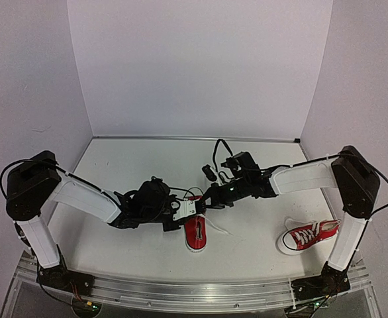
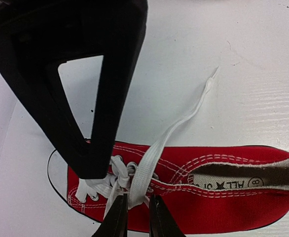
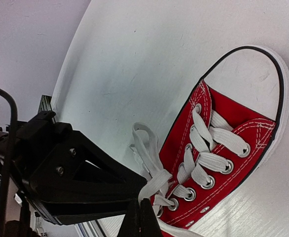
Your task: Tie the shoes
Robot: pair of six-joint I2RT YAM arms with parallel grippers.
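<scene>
One red shoe (image 1: 195, 233) lies mid-table, heel toward the near edge. It fills the left wrist view (image 2: 223, 202) and the right wrist view (image 3: 233, 133). Both grippers meet over its laces. My left gripper (image 2: 137, 213) is shut on a white lace strand (image 2: 157, 148) that runs off across the table. My right gripper (image 3: 143, 219) is shut on another lace strand beside a lace loop (image 3: 147, 140). In the top view the left gripper (image 1: 183, 209) and the right gripper (image 1: 207, 197) nearly touch. The second red shoe (image 1: 310, 235) lies at the near right, untouched.
White tabletop with white walls behind and at both sides. A metal rail (image 1: 194, 291) runs along the near edge. A loose lace end (image 1: 222, 230) trails right of the middle shoe. The right arm's base (image 1: 339, 258) stands close to the second shoe.
</scene>
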